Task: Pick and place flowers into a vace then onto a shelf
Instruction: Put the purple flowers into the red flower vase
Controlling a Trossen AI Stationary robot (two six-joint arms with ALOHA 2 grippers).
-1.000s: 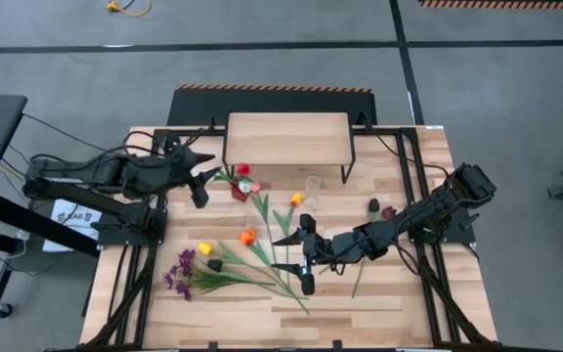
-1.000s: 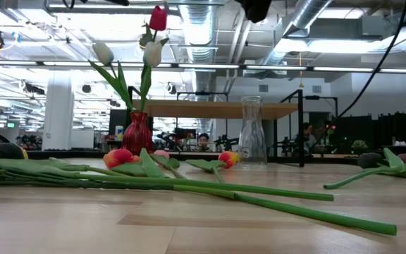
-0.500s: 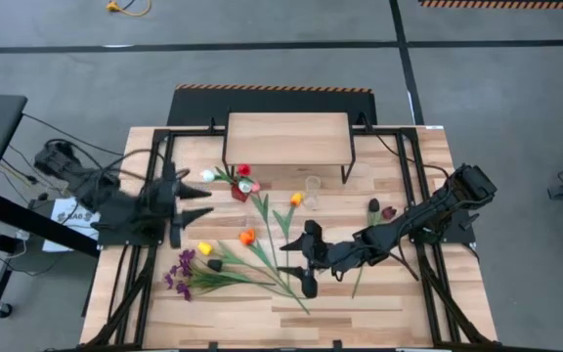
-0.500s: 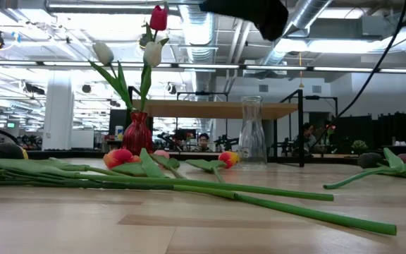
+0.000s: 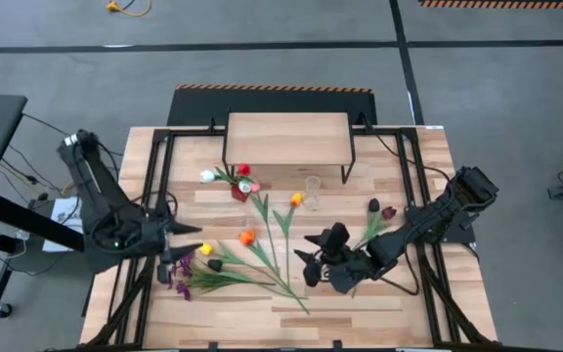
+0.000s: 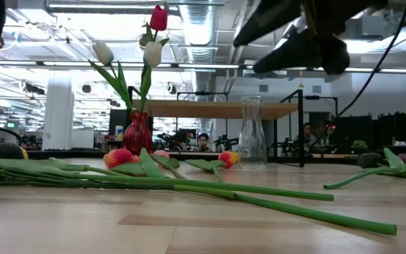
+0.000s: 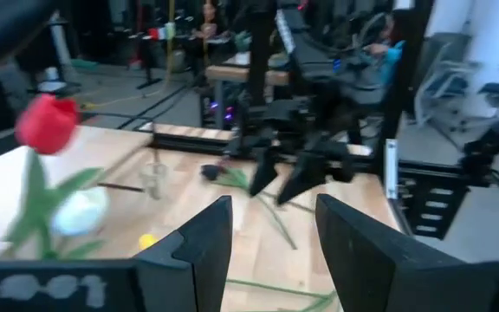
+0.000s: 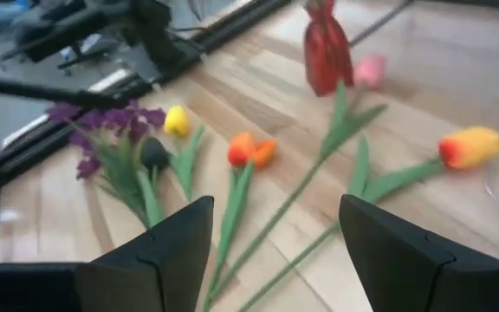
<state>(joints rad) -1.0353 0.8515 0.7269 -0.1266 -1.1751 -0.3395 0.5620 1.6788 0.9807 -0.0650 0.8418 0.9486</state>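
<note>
Most of the flowers lie loose on the plank table, fanned across its middle and left: an orange tulip, a yellow one and a dark one beside a purple sprig bunch near the left edge, with long green stems crossing toward the front. Two dark maroon tulips lie apart on the right. A red vase stands just in front of the shelf, holding a red tulip and two pale ones; in the low view the blooms rise well above it. A clear glass vase stands empty beside it, hard to make out from above but plain in the low view. An orange-yellow tulip lies between the two vases.

The right gripper hangs over the stems at mid-table, its fingers spread apart and gripping nothing; the right wrist view shows the wide gap between them above the orange tulip. In the low view its two dark fingers show plainly, the hand above them cut off by the upper edge.

The left gripper sits above the table's left side near the yellow tulip, fingers parted and empty. Its wrist view is smeared, so the red tulip and the far arm read only as rough shapes.
</note>
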